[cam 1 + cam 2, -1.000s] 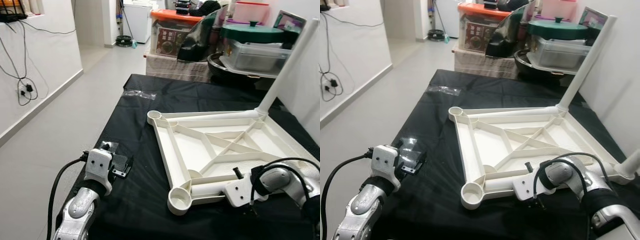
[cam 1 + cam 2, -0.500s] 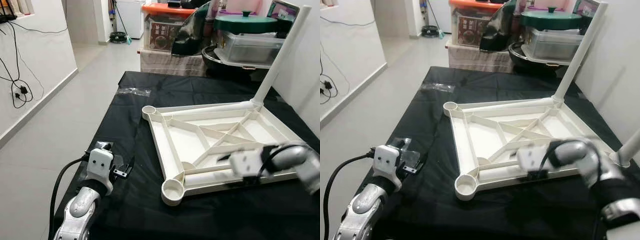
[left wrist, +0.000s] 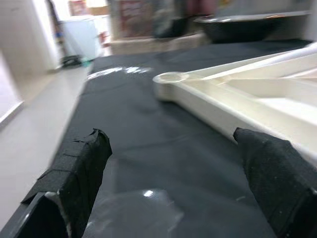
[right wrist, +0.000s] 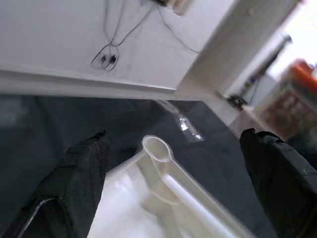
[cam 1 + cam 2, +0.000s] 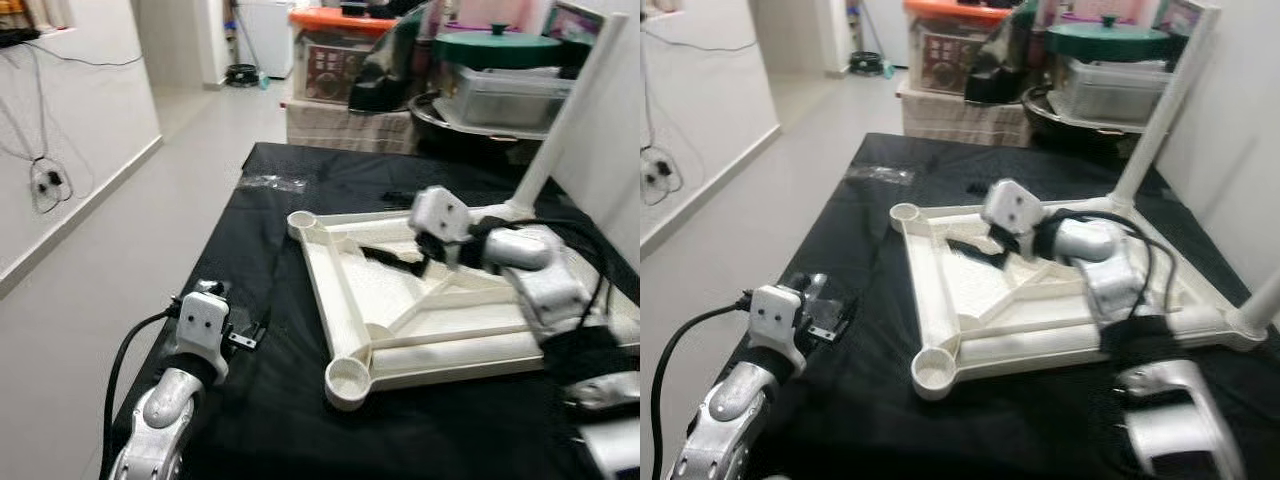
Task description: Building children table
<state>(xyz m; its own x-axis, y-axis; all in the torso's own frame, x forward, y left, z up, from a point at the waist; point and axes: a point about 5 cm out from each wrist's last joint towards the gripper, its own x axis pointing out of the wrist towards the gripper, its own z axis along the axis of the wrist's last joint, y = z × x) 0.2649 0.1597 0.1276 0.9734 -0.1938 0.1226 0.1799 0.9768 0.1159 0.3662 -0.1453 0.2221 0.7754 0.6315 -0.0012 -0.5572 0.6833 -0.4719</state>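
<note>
White plastic tabletop (image 5: 400, 300), upside down on the black cloth-covered bench (image 5: 280, 400), ribbed underside facing up, lying toward the bench's right side. One white leg (image 5: 565, 115) already standing upright in the socket at the tabletop's far right corner. Open round sockets at the near left corner (image 5: 347, 382) and the far left corner (image 5: 303, 220). In the right eye view, part of another leg (image 5: 1262, 300) rising at the near right corner.

Right gripper (image 5: 385, 258) reached over the far left part of the tabletop, above the ribs and just inside the far left socket, its black fingers (image 4: 74, 183) spread wide apart and grasping nothing. From the right wrist camera, that far left socket (image 4: 157, 148) seen between the parted fingers.

Left gripper (image 5: 250, 335) low over the bench's near left edge, well apart from the tabletop, fingers (image 3: 81, 163) likewise released and empty, pointing across the cloth toward the tabletop's left side. Bit of clear plastic wrap (image 3: 133, 213) on the cloth just beneath it. Another scrap of clear plastic (image 5: 272, 183) near the bench's far left corner.

Beyond the far edge, stacked storage boxes (image 5: 340, 60) and a green-lidded pot (image 5: 500, 50). White wall with dangling cables (image 5: 45, 175) off to the left, grey floor (image 5: 130, 240) alongside.
</note>
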